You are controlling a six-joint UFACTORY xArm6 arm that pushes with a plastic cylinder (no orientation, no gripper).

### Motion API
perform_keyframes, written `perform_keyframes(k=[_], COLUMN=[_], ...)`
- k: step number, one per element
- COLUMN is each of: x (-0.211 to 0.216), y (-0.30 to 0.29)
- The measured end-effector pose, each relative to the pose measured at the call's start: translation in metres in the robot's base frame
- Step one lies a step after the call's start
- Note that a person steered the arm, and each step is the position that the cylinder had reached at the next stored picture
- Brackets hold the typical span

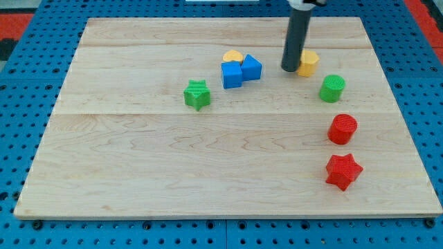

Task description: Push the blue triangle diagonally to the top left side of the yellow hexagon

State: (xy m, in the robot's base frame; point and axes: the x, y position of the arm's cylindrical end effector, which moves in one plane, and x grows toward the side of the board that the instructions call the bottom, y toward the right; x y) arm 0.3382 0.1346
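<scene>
The blue triangle (252,68) lies near the board's top middle, touching a blue cube (232,75) on its left. The yellow hexagon (309,62) lies to the right of the triangle, partly hidden by my rod. My tip (291,70) rests on the board right against the hexagon's left side. It stands a clear gap to the right of the blue triangle.
A yellow heart (232,56) sits just above the blue cube. A green star (197,94) lies left of the cube. A green cylinder (332,88), a red cylinder (342,129) and a red star (344,171) run down the right side of the wooden board (138,173).
</scene>
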Motion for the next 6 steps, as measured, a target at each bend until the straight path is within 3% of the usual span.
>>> perform_keyframes(k=[1,3,4,6], x=[0.000,0.042,0.037,-0.021], y=[0.028,-0.084,-0.118,-0.013])
